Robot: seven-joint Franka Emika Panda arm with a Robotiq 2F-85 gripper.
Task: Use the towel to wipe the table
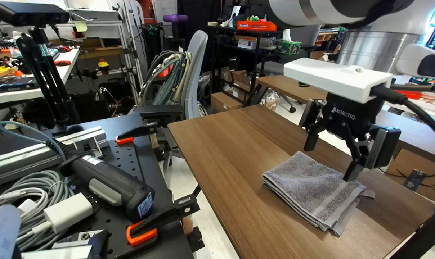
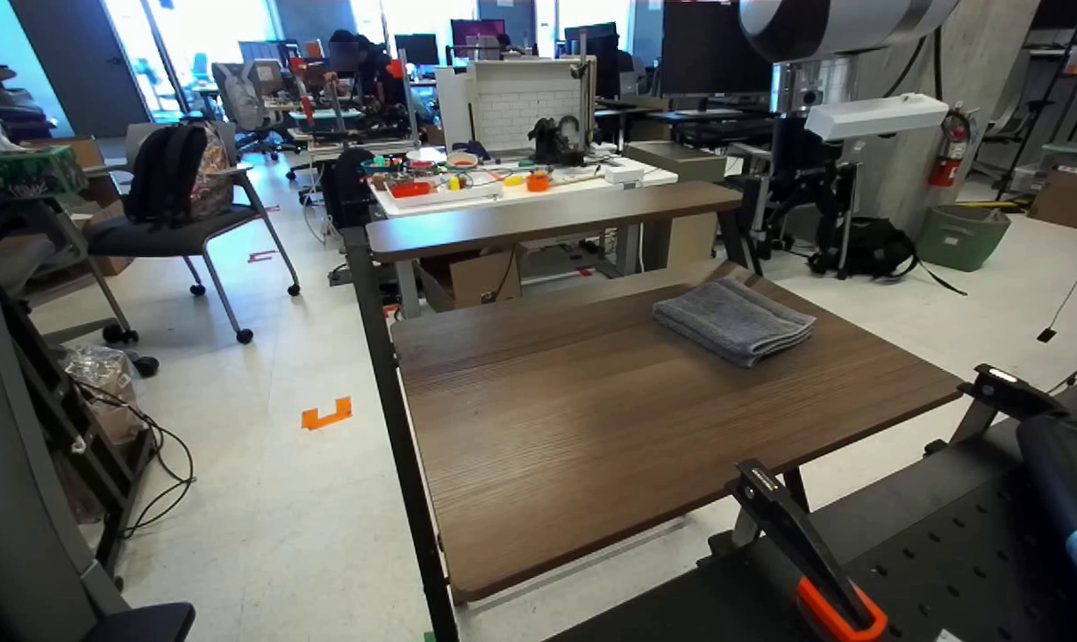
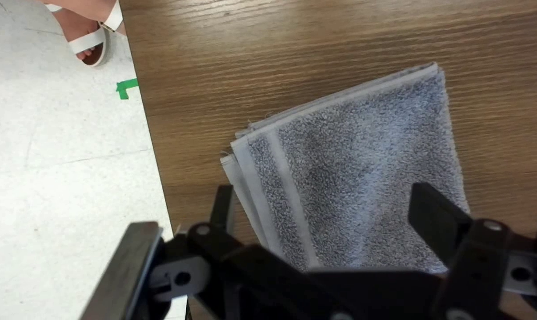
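Observation:
The grey towel (image 1: 313, 190) lies folded in layers on the brown wood-grain table (image 1: 232, 162), near one end. In an exterior view the towel (image 2: 733, 321) lies flat toward the far side of the table (image 2: 592, 428). My gripper (image 1: 331, 157) is open and empty, pointing down above the towel and apart from it. In the wrist view the gripper (image 3: 326, 209) has its fingers wide apart. The towel (image 3: 348, 178) shows below and between them. The left finger is over bare table beside the striped hem; the right finger is over the towel. The gripper's body hides the towel's near part.
A black perforated bench (image 1: 125, 158) with orange-tipped clamps (image 1: 142, 235) and a black handheld device (image 1: 109, 183) stands beside the table. A black post (image 2: 396, 401) rises along one table end. A narrower wooden table (image 2: 547, 218) stands behind. A person's foot (image 3: 88, 46) is beside the table edge.

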